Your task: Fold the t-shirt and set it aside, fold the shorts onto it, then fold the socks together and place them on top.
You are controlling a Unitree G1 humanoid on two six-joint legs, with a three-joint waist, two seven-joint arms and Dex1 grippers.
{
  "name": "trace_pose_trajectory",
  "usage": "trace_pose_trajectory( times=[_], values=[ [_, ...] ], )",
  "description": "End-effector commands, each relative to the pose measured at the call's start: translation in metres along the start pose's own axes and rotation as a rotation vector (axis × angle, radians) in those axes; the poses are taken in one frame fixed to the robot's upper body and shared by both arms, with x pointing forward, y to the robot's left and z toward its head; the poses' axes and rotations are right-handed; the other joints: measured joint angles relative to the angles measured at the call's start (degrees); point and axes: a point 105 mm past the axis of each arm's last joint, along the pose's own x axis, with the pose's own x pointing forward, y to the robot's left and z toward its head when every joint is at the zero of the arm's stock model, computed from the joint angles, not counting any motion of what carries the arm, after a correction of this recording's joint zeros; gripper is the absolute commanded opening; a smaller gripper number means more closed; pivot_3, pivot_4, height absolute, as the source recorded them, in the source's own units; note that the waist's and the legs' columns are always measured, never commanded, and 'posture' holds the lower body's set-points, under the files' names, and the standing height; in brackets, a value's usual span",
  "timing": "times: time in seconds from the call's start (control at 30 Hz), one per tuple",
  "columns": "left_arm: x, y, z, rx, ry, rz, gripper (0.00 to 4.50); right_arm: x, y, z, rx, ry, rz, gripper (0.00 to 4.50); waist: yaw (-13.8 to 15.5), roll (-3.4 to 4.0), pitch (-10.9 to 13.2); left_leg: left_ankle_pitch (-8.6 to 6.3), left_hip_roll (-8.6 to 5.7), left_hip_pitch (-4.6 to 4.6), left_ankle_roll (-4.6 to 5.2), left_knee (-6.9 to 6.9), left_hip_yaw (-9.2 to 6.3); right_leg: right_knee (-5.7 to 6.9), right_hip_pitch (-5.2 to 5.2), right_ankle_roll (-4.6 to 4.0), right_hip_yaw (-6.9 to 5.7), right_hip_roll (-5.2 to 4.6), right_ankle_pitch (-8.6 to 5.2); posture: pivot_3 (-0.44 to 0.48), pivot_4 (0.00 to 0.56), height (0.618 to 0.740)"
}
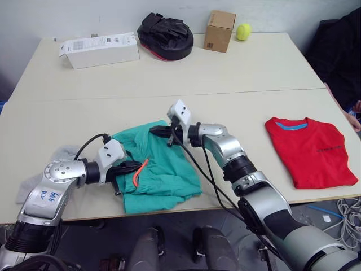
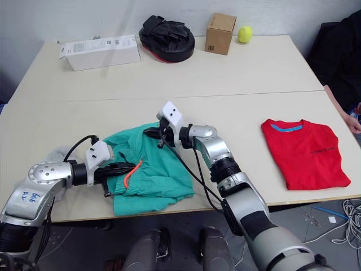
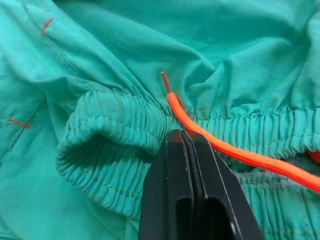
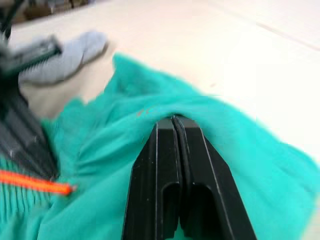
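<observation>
Both grippers, left (image 3: 183, 134) and right (image 4: 174, 120), are pressed together on the crumpled shorts (image 1: 163, 169), left at the waistband beside the orange drawstring (image 3: 240, 155).

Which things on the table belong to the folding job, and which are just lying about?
Job: t-shirt, shorts, socks, left gripper, right gripper.
Lying about: white box, black pad, cardboard box, tennis ball.
</observation>
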Motion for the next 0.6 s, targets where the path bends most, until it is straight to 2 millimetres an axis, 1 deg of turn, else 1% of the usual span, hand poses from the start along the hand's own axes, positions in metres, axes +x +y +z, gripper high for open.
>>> trace_pose_trajectory(
  times=[0.03, 0.13, 0.2, 0.23, 0.3, 0.37, 0.43, 0.5, 0.6],
  values=[
    [-0.001, -0.003, 0.002, 0.023, -0.006, -0.003, 0.00, -0.007, -0.002, 0.026, 0.078, -0.074, 0.019, 0.05, -0.2, 0.00, 0.0, 0.00, 0.00, 0.00, 0.00, -0.01, 0.00, 0.00, 0.00, 0.00, 0.00, 0.00, 0.00, 0.000, 0.150, 0.740],
    [-0.005, 0.000, 0.009, 0.032, -0.026, 0.013, 0.00, -0.024, -0.001, 0.027, 0.091, -0.023, 0.057, 0.05, -0.4, 0.02, 0.0, 0.00, 0.00, -0.01, 0.00, -0.03, -0.02, -0.01, -0.01, 0.00, -0.01, 0.00, 0.00, 0.000, 0.150, 0.740],
    [-0.014, 0.002, 0.020, 0.029, -0.059, 0.022, 0.00, -0.041, 0.003, 0.023, 0.106, 0.048, 0.104, 0.40, -0.4, 0.02, 0.0, 0.00, 0.00, -0.02, 0.00, -0.03, -0.03, -0.02, -0.01, 0.00, -0.01, -0.01, 0.00, 0.000, 0.150, 0.740],
    [-0.020, 0.001, 0.027, 0.025, -0.082, 0.021, 0.19, -0.050, 0.005, 0.019, 0.130, 0.094, 0.128, 0.59, -0.4, 0.02, 0.0, 0.00, 0.00, -0.02, 0.01, -0.04, -0.04, -0.04, -0.01, 0.00, -0.01, -0.01, 0.00, 0.000, 0.150, 0.740],
    [-0.033, -0.003, 0.040, 0.009, -0.135, 0.006, 0.56, -0.067, 0.009, 0.012, 0.182, 0.189, 0.176, 1.22, -0.5, 0.02, 0.0, -0.02, 0.00, -0.05, 0.02, -0.04, -0.05, -0.07, -0.01, 0.00, -0.01, -0.01, 0.00, 0.000, 0.150, 0.740],
    [-0.048, -0.012, 0.050, 0.010, -0.158, -0.014, 1.21, -0.083, 0.010, 0.002, 0.255, 0.290, 0.193, 1.96, -0.5, 0.02, 0.0, -0.04, 0.00, -0.03, 0.03, -0.05, -0.06, -0.10, 0.00, 0.00, 0.00, -0.03, 0.00, 0.000, 0.150, 0.740],
    [-0.062, -0.019, 0.053, 0.003, -0.155, -0.024, 1.86, -0.092, 0.005, -0.010, 0.275, 0.363, 0.175, 2.65, -1.0, 0.03, 0.0, -0.04, 0.02, -0.02, 0.03, -0.08, -0.05, -0.12, -0.01, -0.02, 0.00, -0.02, -0.01, 0.000, 0.150, 0.740],
    [-0.069, -0.023, 0.054, -0.003, -0.147, -0.023, 2.45, -0.095, 0.002, -0.015, 0.283, 0.396, 0.159, 3.30, -1.3, 0.04, 0.0, -0.04, 0.05, 0.02, -0.01, -0.10, -0.03, -0.12, -0.01, -0.08, 0.00, -0.01, -0.04, 0.000, 0.150, 0.740],
    [-0.078, -0.024, 0.052, -0.017, -0.127, 0.020, 3.42, -0.088, -0.004, -0.018, 0.359, 0.395, 0.138, 4.36, -1.4, 0.06, 0.0, 0.01, 0.05, 0.04, -0.09, -0.13, -0.04, -0.07, -0.03, -0.13, -0.04, 0.01, -0.07, 0.000, 0.150, 0.740]
  ],
)
